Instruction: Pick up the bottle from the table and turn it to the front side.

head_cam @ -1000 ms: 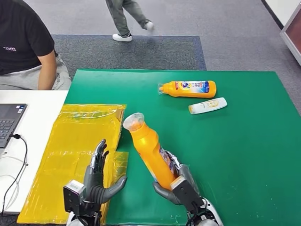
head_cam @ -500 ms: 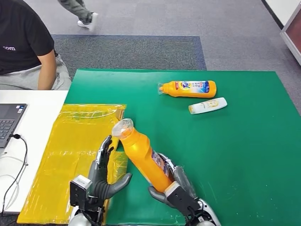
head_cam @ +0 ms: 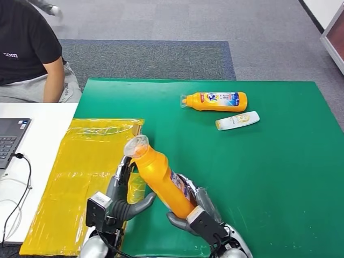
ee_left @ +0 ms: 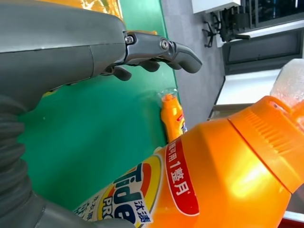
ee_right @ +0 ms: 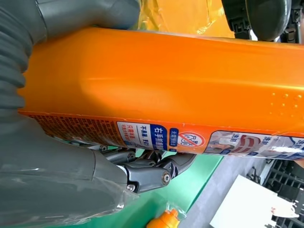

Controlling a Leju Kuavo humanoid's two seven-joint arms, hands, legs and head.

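Observation:
My right hand (head_cam: pixel 199 210) grips the lower body of an orange detergent bottle (head_cam: pixel 160 177) and holds it tilted above the green mat, with the plastic-wrapped cap pointing up and to the left. The right wrist view shows the bottle (ee_right: pixel 161 80) lying across the hand (ee_right: pixel 53 161), back label toward the camera. My left hand (head_cam: pixel 120 201) is open beside the bottle's neck, fingers spread, thumb reaching under the bottle. In the left wrist view the front label of the bottle (ee_left: pixel 222 180) faces the open left hand (ee_left: pixel 71 52); I cannot tell if they touch.
A second orange bottle (head_cam: pixel 215 101) and a small white bottle (head_cam: pixel 237 120) lie at the back of the green mat (head_cam: pixel 263 177). A yellow plastic bag (head_cam: pixel 77 161) covers the mat's left side. A laptop (head_cam: pixel 10 137) and a seated person (head_cam: pixel 28 48) are at the left.
My right hand has carried the bottle leftward and tilted it further over. My left hand has moved up toward the bottle's neck. A walking person has almost left the background.

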